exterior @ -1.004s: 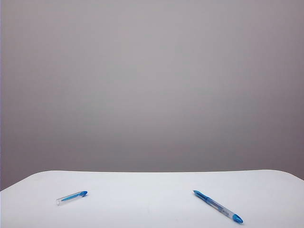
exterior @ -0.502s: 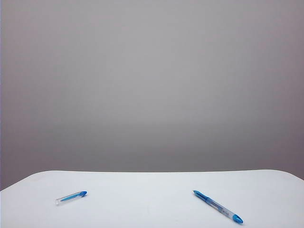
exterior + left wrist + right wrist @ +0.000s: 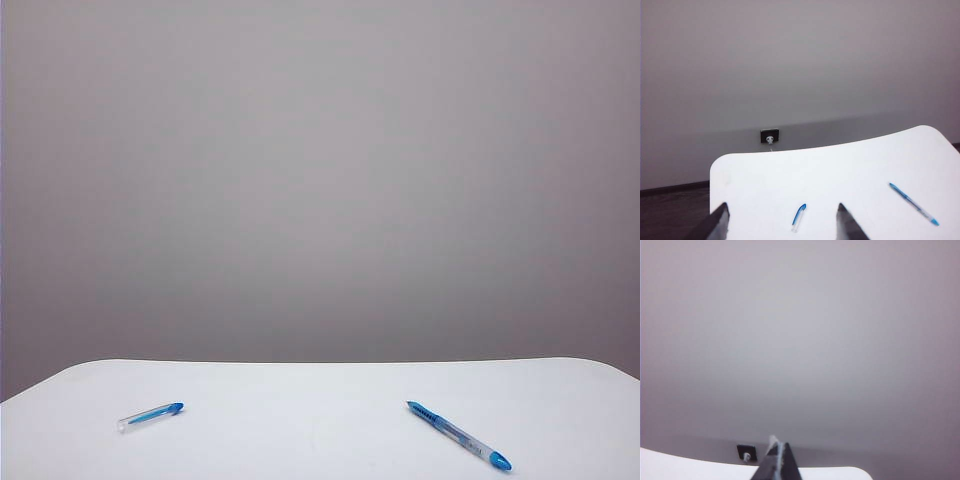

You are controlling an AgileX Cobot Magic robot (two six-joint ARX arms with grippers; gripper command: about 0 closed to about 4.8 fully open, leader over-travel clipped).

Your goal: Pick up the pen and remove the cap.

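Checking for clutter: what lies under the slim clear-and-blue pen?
Only the bare white table under the slim clear-and-blue pen. The short clear cap lies apart. Left gripper hangs above, right gripper shut.

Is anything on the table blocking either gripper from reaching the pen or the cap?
Nothing visible. The pen and cap lie apart on the bare table. The left gripper is open, the right gripper shut; neither holds anything.

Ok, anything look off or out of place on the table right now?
Nothing damaged or spilled. The cap lies apart from the pen, at opposite sides of the table. The left gripper stands open above the table's near edge; the right gripper is shut, aimed at the wall.
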